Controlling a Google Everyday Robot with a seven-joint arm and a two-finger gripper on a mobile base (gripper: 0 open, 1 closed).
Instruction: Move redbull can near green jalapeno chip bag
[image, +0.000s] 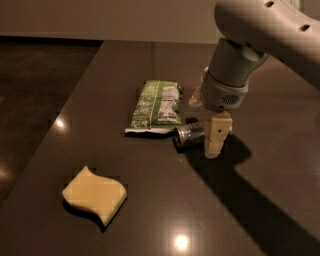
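gripper (213, 141) is open at the right end of the redbull can (189, 135), probably light and slippery, right beside the green jalapeno chip bag (156, 106).

The dark glossy table (150, 220) carries 3 things. A green chip bag (156, 106) lies flat, a silver can (190, 135) lies on its side just beside the bag's near right corner, and a yellow sponge (95, 194) sits well apart at the front left. The gripper (214, 142) hangs at the can's right end.
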